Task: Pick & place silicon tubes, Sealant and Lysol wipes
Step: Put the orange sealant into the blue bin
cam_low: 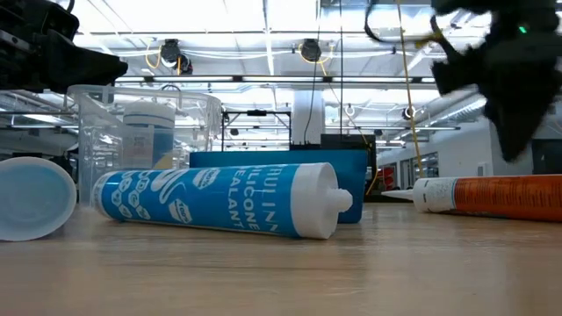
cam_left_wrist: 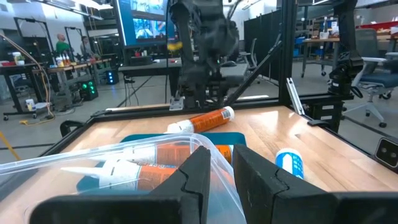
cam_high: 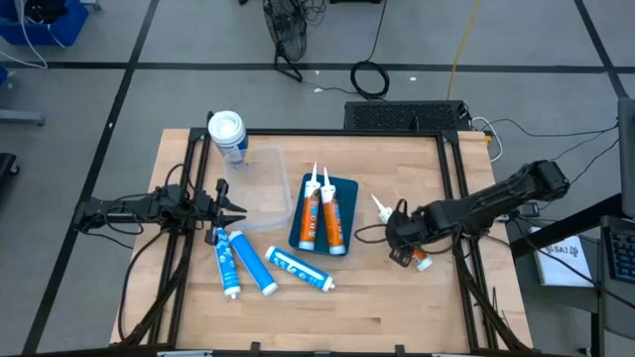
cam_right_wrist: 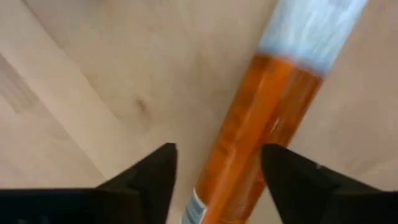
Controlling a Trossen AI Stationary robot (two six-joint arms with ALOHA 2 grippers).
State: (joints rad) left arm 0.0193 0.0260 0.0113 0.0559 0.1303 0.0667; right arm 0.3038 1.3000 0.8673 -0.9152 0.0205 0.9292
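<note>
The two dark fingers (cam_right_wrist: 155,180) of the right gripper (cam_right_wrist: 219,177) are spread apart, and an orange tube (cam_right_wrist: 249,143) lies on the bare wood in the gap between them, nearer to one finger than the other; neither finger visibly presses on it. Seen from above, this gripper (cam_high: 402,241) hangs over the table at about 3 o'clock from its middle, with the tube (cam_high: 421,261) poking out beneath it and the tube's white nozzle pointing toward 11 o'clock.

The left gripper (cam_high: 231,205) waits at about 9 o'clock, its fingers (cam_left_wrist: 193,180) slightly parted with nothing between them, their tips at the rim of a clear plastic bin (cam_high: 266,198).

Two more orange tubes (cam_high: 323,211) lie side by side on a blue tray (cam_high: 347,188) near the table's centre, nozzles toward 12 o'clock. Three blue-and-white tubes (cam_high: 253,264) lie loose on the wood at about 7 o'clock (fanned out, close together). The wipes canister (cam_high: 227,136) stands upright at about 11 o'clock, just beside the bin's far corner, well apart from both grippers.
</note>
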